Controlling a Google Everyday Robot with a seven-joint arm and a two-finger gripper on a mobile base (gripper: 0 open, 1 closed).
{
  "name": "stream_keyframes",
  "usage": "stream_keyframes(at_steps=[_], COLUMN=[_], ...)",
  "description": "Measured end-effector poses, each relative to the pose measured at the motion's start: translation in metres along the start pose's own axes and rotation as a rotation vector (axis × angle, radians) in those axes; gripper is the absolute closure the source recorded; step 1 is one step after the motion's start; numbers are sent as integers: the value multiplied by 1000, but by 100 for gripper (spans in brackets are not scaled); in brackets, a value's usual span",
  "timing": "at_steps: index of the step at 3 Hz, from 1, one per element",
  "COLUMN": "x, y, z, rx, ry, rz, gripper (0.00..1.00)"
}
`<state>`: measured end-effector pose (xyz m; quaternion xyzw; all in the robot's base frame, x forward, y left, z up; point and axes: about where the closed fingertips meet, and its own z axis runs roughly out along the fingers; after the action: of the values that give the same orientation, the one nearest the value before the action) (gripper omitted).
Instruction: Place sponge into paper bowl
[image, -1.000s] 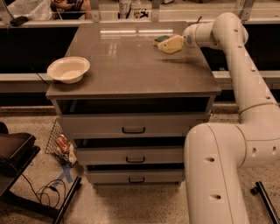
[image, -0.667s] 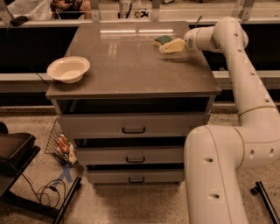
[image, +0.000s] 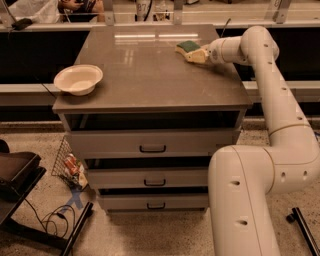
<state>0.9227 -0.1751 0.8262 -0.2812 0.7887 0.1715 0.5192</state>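
Grasp step: claw (image: 196, 54) at sponge (image: 188, 46), grip cannot be told; confirm your hold, then carry across bench (image: 150, 75) to bowl (image: 78, 79).

We see the worktop (image: 150, 75) as a smooth grey-brown surface with a soft sheen, and bright strips of light reflect near its far edge. The paper bowl (image: 78, 79) looks matt and off-white, like pressed paper. The sponge (image: 188, 46) shows a rough, dark green top. The tool (image: 196, 54), at the far right of the worktop and touching the sponge, looks like pale matt plastic. The arm (image: 280, 110) has a smooth cream shell, a little glossy. The drawer fronts (image: 150, 142) look like dull metal. The floor (image: 150, 235) is speckled, like stone.
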Motion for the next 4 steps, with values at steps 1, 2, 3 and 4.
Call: stream_keyframes(at_steps=[1,2,3,4], x=[2,3,3,2], y=[3,4,5,5], z=[5,7,8,8], rx=[-6,-8,-10,-10], ry=[4,5,7,7], rz=[1,2,-1,-1], gripper=[80,100,100,100])
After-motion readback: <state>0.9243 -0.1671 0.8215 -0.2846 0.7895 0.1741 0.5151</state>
